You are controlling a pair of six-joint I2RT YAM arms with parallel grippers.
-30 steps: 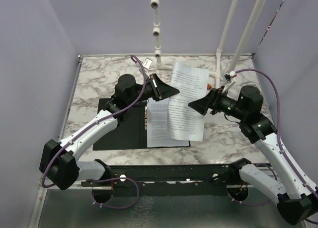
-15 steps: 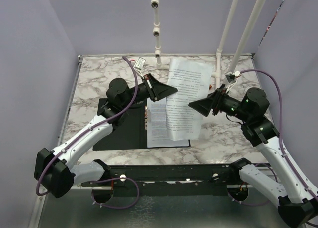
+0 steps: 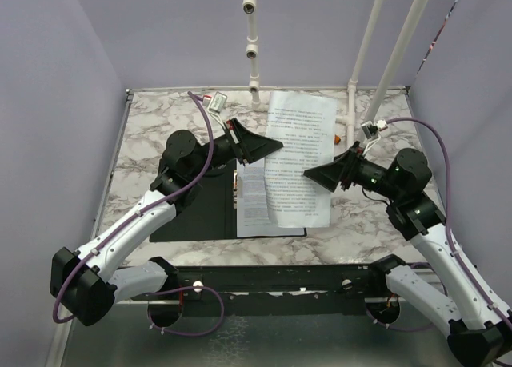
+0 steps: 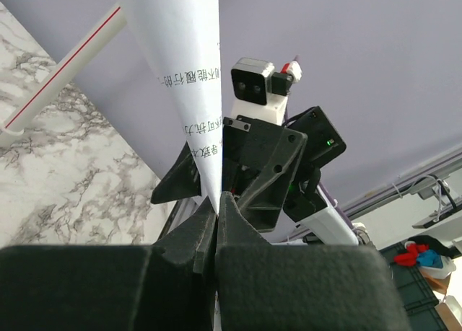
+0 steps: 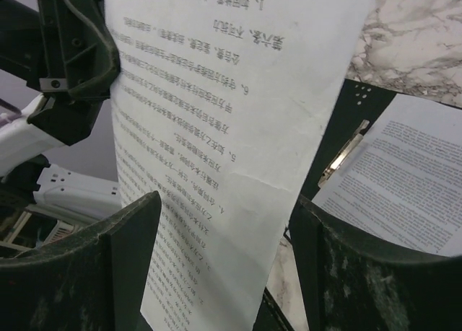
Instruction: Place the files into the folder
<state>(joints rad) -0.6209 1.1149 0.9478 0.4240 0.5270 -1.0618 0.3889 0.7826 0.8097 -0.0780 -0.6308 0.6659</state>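
Files (image 3: 298, 155): thin printed sheet, seemingly creased, pinched in left pincer (image 4: 216, 199); right pincer (image 5: 227, 205) wide.

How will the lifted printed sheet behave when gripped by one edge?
Probably floppy: the sheet curls above the shut left hand. Likely light, since one edge pinch carries it. It may crease easily; the right wrist view shows a faint fold.

Overhead view: even, diffuse light, soft shadows on the grey-veined white marble table (image 3: 144, 119). Left wrist view: bright white printed paper sheet (image 4: 180, 57), blurred near black padded fingers (image 4: 108, 288). Right wrist view: dimmer.
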